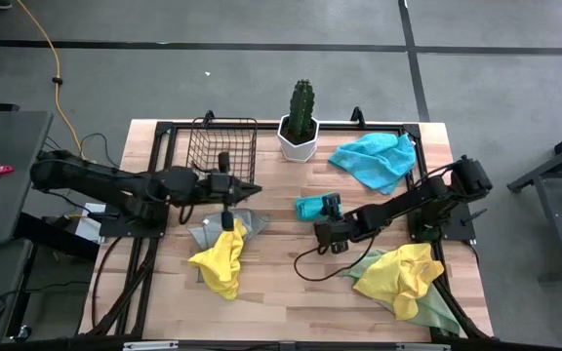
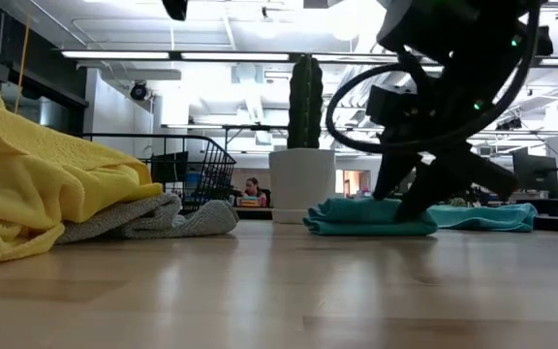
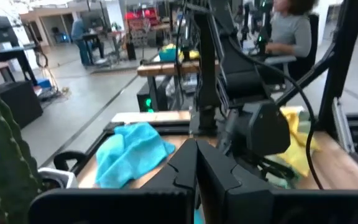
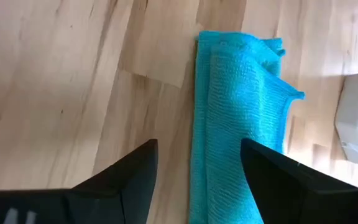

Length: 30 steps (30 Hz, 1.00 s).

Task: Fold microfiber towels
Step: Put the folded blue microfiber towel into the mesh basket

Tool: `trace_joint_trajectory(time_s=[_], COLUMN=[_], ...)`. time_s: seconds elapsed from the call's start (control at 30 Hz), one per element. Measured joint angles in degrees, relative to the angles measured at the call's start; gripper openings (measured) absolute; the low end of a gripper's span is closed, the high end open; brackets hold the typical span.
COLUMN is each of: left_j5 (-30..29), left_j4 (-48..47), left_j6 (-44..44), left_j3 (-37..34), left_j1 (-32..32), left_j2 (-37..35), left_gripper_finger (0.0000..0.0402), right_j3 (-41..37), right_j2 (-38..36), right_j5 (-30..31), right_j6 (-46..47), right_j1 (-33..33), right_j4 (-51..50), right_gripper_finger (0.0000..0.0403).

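The pale wooden slat table (image 1: 291,283) carried a small folded turquoise microfiber towel (image 4: 229,124); the right gripper (image 4: 197,168) straddled it, fingers spread; the left gripper (image 3: 196,165) was pressed together.

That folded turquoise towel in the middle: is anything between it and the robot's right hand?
Nothing visible. The right hand is open right at the folded turquoise towel, one finger over the cloth, the other over bare wood beside it. The cactus pot stands farther back.

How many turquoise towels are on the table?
2: a crumpled one at the far right by the cactus pot, and a folded one mid-table under the open right gripper. Others may be hidden.
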Motion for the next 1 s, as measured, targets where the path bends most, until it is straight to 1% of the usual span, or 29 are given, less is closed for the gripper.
trace_joint_trajectory(time_s=[0.07,0.13,0.2,0.27,0.4,0.5,0.63,0.77,0.87,1.0], left_j5=[-0.12,-0.13,-0.13,-0.13,-0.13,-0.13,-0.09,-0.07,-0.09,-0.09], left_j4=[-0.44,-0.34,-0.44,-0.42,-0.53,-0.53,-0.56,-0.57,-0.57,-0.62], left_j6=[0.02,0.07,0.21,0.16,0.06,0.57,0.64,0.65,0.65,0.76], left_j3=[-0.60,-0.70,-0.72,-0.72,-0.72,-0.72,-0.72,-0.72,-0.72,-0.72], left_j1=[-0.60,-0.98,-1.14,-1.12,-1.09,-1.09,-1.10,-1.09,-1.09,-1.09], left_j2=[-1.18,-1.54,-1.69,-1.69,-1.69,-1.69,-1.69,-1.69,-1.67,-1.67], left_gripper_finger=[0.0000,0.0000,0.0000,0.0000,0.0000,0.0000,0.0000,0.0000,0.0000,0.0000], right_j3=[1.02,1.60,1.66,1.61,0.93,-0.37,-2.59,-4.32,-5.04,-5.13], right_j2=[0.01,-0.01,0.09,0.21,0.21,0.21,0.21,0.09,-0.03,-0.01], right_j5=[-0.58,0.17,0.91,0.34,-3.12,-5.23,-11.27,-11.77,-12.30,-12.95], right_j6=[0.02,0.00,0.11,0.71,3.07,3.09,2.53,1.92,1.86,1.66], right_j1=[0.11,0.11,-0.35,-1.52,-4.38,-6.03,-7.52,-8.01,-8.31,-8.59], right_j4=[-1.11,-2.16,-1.07,-0.53,-0.20,1.78,5.30,7.22,7.53,7.53], right_gripper_finger=[0.0223,0.0223,0.0223,0.0223,0.0223,0.0223,0.0223,0.0222,0.0214,0.0181])
